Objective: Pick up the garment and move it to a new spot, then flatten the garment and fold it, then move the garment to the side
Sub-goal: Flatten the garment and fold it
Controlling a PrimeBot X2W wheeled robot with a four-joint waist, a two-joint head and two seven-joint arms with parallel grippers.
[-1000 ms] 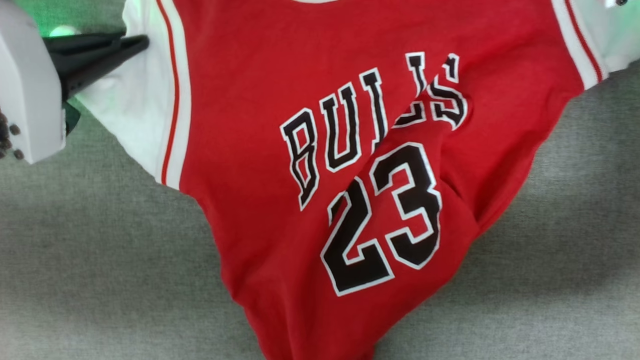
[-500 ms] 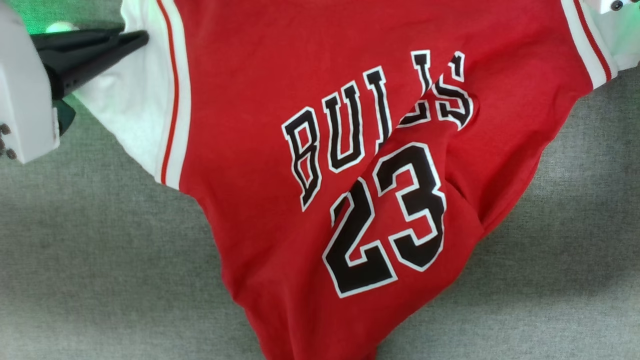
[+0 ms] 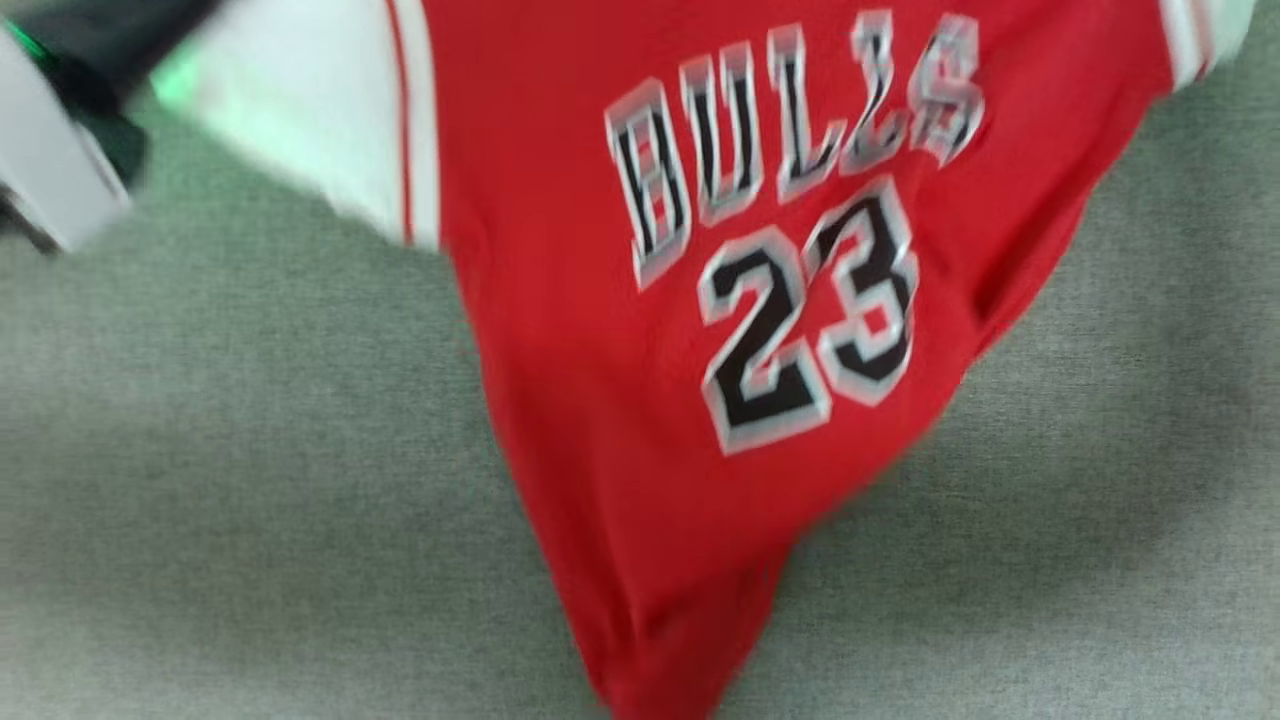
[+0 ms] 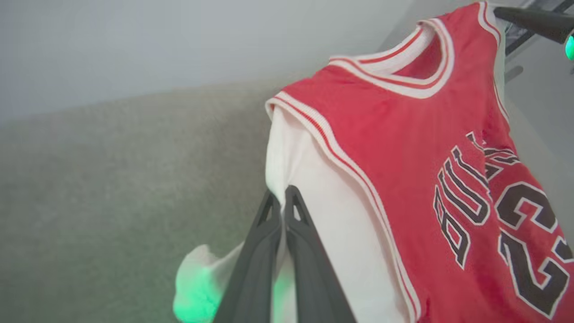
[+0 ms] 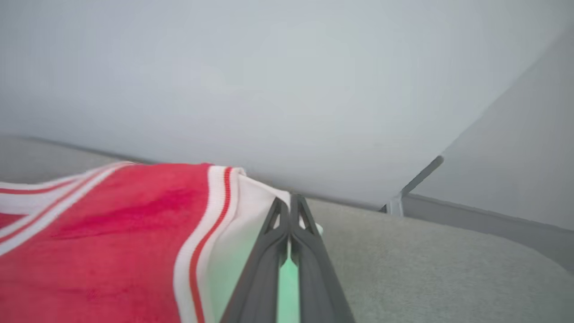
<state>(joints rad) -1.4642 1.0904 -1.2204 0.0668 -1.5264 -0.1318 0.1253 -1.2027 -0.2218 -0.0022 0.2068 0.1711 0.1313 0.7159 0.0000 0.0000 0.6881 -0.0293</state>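
Note:
The garment (image 3: 600, 300), a red T-shirt with white sleeves and dark "BULLS 23" print, hangs spread between both grippers above a grey fabric surface, its hem drooping to a point. My left gripper (image 3: 150, 25) is at the top left, blurred. In the left wrist view the left gripper (image 4: 282, 197) is shut on one white sleeve of the garment (image 4: 394, 148). The right gripper's dark fingers (image 4: 529, 20) hold the far shoulder. In the right wrist view the right gripper (image 5: 290, 202) is shut on the other white sleeve of the garment (image 5: 112, 251).
The grey fabric surface (image 3: 250, 450) spreads under and around the hanging shirt. A pale wall (image 5: 269, 89) rises behind it, with a grey metal post (image 5: 394, 204) at the surface's far edge.
The shirt now sits higher in the head view, with the print nearer the top. The hem hangs in a narrower point. The picture is motion-blurred, so the camera may have moved too.

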